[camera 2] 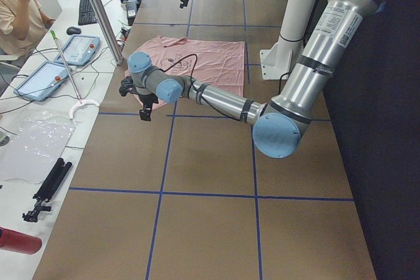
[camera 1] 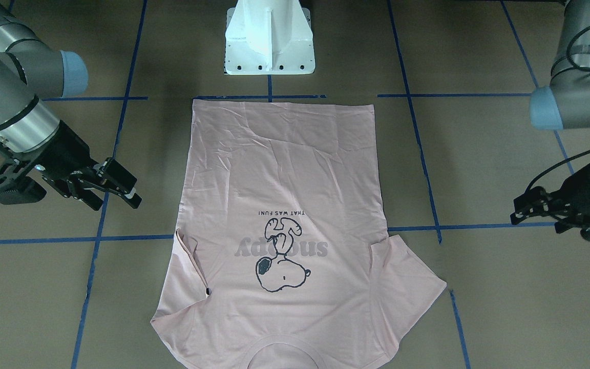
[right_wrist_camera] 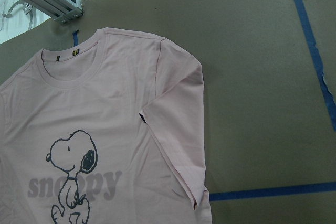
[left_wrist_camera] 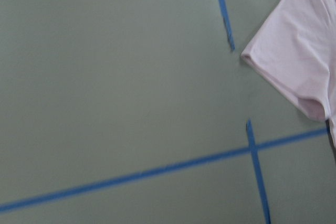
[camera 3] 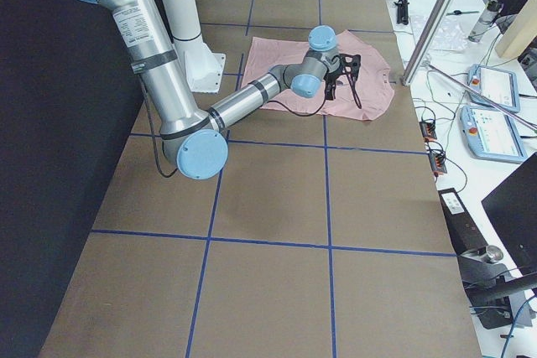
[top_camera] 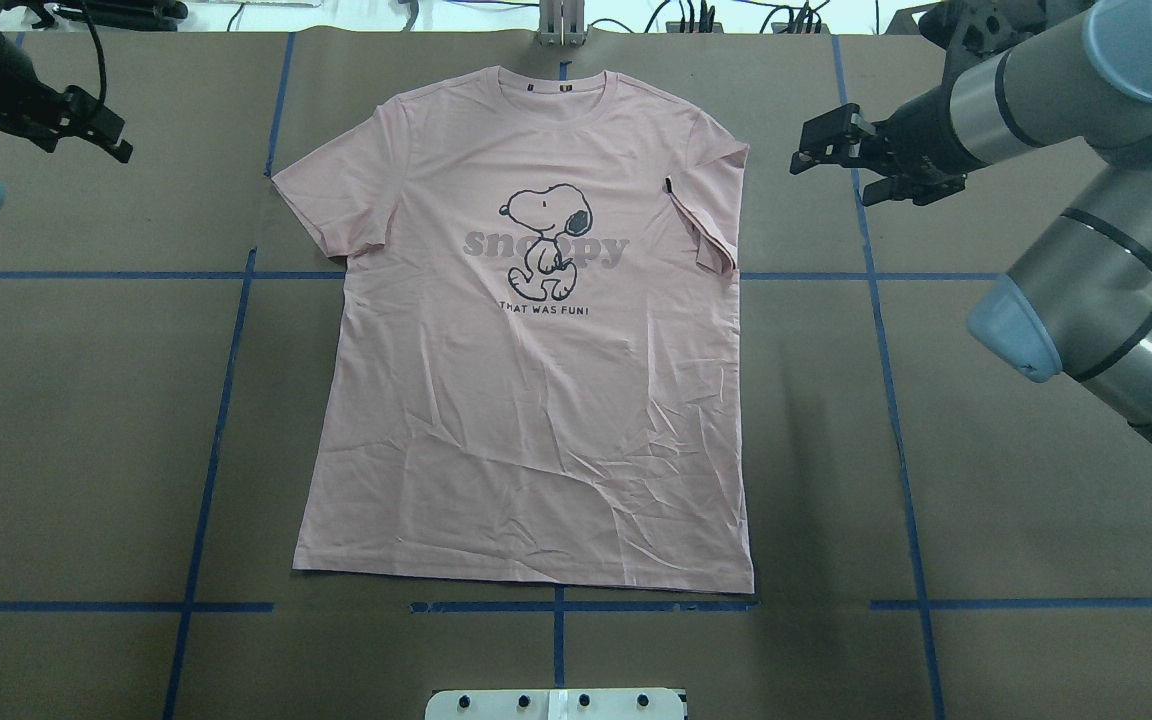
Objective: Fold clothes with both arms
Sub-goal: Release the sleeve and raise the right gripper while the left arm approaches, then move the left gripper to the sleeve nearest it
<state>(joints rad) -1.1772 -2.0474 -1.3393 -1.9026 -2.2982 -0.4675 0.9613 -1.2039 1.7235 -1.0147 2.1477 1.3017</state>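
A pale pink T-shirt [top_camera: 536,400] lies flat and print up on the brown table, its collar at the far edge and its hem towards the robot base. One sleeve [top_camera: 711,200], with a small black tag [top_camera: 669,186], is folded in over the body; the other sleeve [top_camera: 321,200] is spread out. My right gripper [top_camera: 804,150] hovers open just outside the folded sleeve, holding nothing. Well clear of the spread sleeve, my left gripper [top_camera: 121,140] is also open and empty. The left wrist view catches most of that sleeve. The right wrist view shows the collar and dog print [right_wrist_camera: 73,156].
Blue tape lines [top_camera: 886,330] grid the table. The white pedestal base [camera 1: 269,41] stands at the robot's edge behind the hem. An aluminium post [camera 2: 98,11] rises at the far edge. Beyond it, a side bench holds control pendants [camera 2: 75,47], and a person [camera 2: 16,11] sits there.
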